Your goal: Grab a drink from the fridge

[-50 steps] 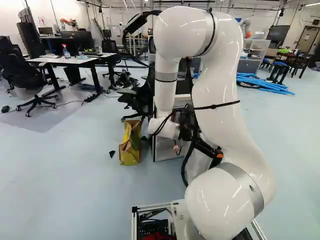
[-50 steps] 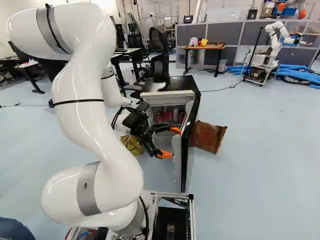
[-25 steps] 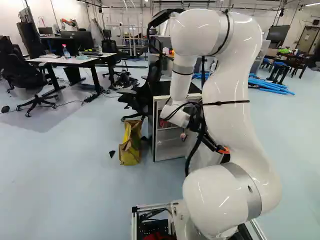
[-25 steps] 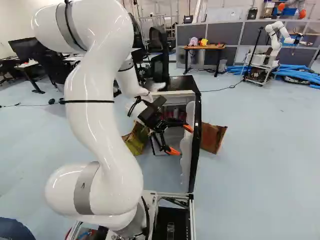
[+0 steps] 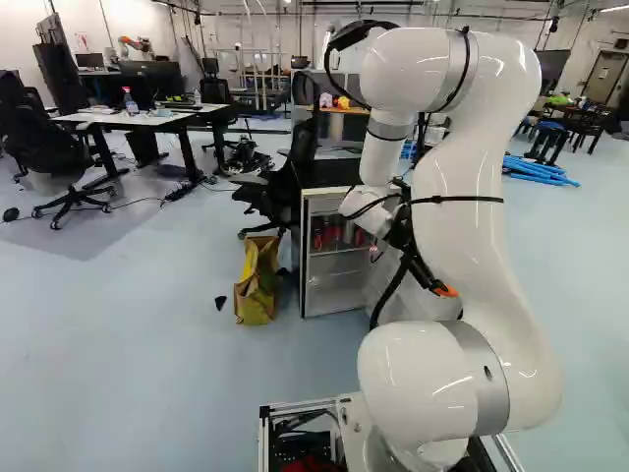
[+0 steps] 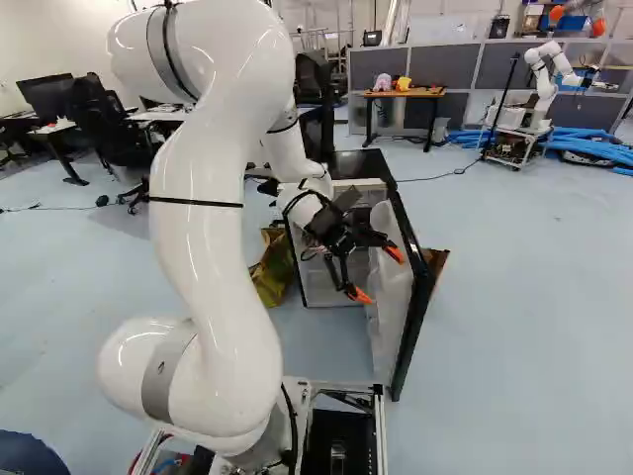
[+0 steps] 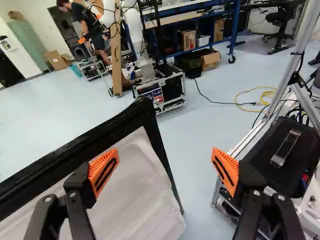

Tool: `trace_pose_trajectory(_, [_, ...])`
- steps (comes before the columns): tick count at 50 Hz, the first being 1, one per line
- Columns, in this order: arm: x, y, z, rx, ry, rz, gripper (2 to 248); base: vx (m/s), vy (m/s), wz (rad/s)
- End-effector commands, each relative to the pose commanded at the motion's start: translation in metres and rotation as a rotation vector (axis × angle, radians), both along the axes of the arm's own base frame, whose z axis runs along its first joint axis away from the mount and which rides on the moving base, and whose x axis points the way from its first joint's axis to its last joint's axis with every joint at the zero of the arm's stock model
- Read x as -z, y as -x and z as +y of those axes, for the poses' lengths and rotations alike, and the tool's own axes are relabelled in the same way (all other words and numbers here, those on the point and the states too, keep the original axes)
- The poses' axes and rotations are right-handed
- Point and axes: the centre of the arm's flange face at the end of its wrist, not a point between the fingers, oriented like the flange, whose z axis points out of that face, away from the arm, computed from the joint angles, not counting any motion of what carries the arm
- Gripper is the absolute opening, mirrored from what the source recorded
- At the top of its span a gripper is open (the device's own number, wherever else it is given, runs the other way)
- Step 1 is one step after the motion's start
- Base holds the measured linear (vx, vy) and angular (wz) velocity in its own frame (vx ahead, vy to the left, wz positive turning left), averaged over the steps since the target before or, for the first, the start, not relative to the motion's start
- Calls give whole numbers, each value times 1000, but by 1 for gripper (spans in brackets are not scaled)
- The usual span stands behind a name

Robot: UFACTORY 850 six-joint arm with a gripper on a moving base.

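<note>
Big white arm (image 6: 193,237) bent up high from its base, wrist end dropped in front of the fridge (image 5: 336,285). Fridge stands on the floor, black on top, pale inside. Its door (image 6: 410,287) is open, white liner (image 6: 393,282) facing the arm.

Blk office chair (image 5: 285,192) next to the fridge, over on the L in the L base view. Base frame's blk box (image 6: 339,440) sits low, nr the arm's foot. Yellow-brown bag (image 5: 257,285) on the floor by the fridge, its top creased. Brown item (image 6: 436,259) pokes out behind the door in the R base view, can't ID it.

Blk tool (image 6: 380,275) hangs btwn fridge body & door, fingers spread wide apart, nothing clamped. Both orange tips aim toward the liner. In the wrist view the tool (image 7: 165,159) has one orange pad (image 7: 103,172) in front of the liner; the other's past the door's edge, w/ floor & base frame behind it. Liner edge runs btwn the fingers in that view, no grip on it. Contact w/ liner? Can't tell.

Drinks: red cans (image 5: 330,234) on the fridge's upper shelf, grouped, well apart from the tool's fingers. One darker can (image 5: 348,233) among 'em.
</note>
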Motion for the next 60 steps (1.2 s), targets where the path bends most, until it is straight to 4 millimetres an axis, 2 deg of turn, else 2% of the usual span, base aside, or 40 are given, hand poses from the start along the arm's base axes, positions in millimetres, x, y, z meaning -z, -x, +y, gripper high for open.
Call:
trace_pose_trajectory(18, [-5, -19, -49, 71, -5, -75, 247, 0, 0, 0])
trace_pose_trajectory(52, [-16, -44, -138, 181, 39, -167, 247, 0, 0, 0])
trace_pose_trajectory(60, [-17, -46, -146, 184, 45, -173, 247, 0, 0, 0])
